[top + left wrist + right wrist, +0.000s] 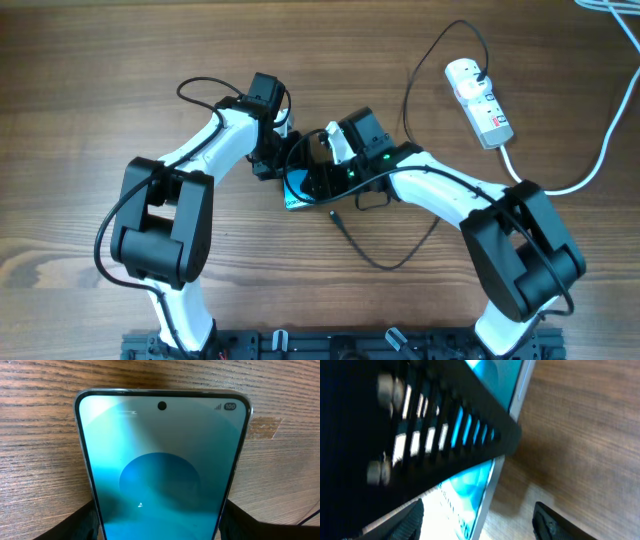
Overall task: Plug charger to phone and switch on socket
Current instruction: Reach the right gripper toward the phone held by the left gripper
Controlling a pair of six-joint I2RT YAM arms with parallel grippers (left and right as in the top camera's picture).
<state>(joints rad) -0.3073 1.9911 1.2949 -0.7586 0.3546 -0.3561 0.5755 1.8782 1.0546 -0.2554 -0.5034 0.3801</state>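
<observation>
The wooden table (90, 60) carries everything. The two arms meet over its middle and cover most of what lies there. At the far right a thick white cord (600, 150) runs off the table edge from the socket (478, 100), which lies well apart from the arms. Its switch is too small to read.

The phone (296, 190) lies flat at the middle, between the two hands. From overhead only a sliver of its cyan screen shows under them. The left hand (159, 522) is closed on the phone's long sides, with a dark finger (82, 522) against each edge at the bottom of the left wrist view. The far end of the phone, with its camera dot, rests on bare wood.

The right hand (479, 517) is spread wide and holds nothing. Its fingers (412, 517) sit either side of one phone edge. That view is blurred, and a dark slotted part crosses it, hiding most of the screen.

The charger (385, 262) loops from the socket around behind the right arm. Its connector tip (334, 213) lies loose on the table just beside the phone. It does not touch the phone.
</observation>
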